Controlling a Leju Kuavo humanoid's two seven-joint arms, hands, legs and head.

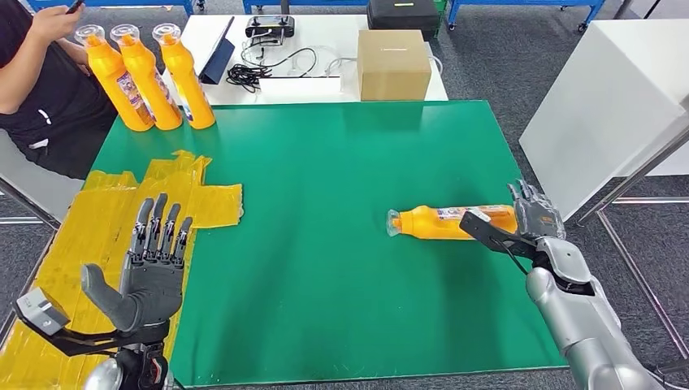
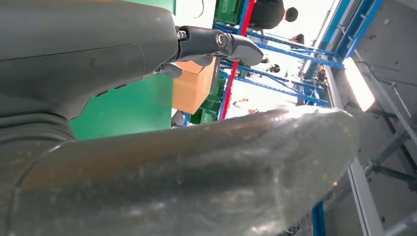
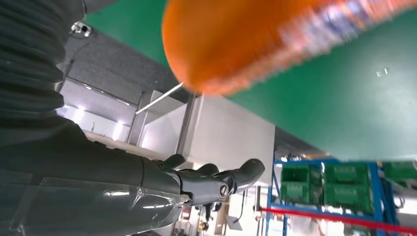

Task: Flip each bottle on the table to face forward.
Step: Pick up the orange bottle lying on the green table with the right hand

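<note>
Orange bottle [image 1: 451, 222] lies beside right hand's fingers [image 1: 530, 201].

Orange bottle [image 1: 451, 222], green table [image 1: 325, 244]

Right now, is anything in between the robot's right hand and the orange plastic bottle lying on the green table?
No. The right hand is already at the base end of the lying orange plastic bottle, with nothing visible between them on the green table.

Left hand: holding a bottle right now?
No. In the head view the left hand hovers with fingers spread above the yellow sheet, holding nothing; the lying bottle is over by the right hand.
</note>
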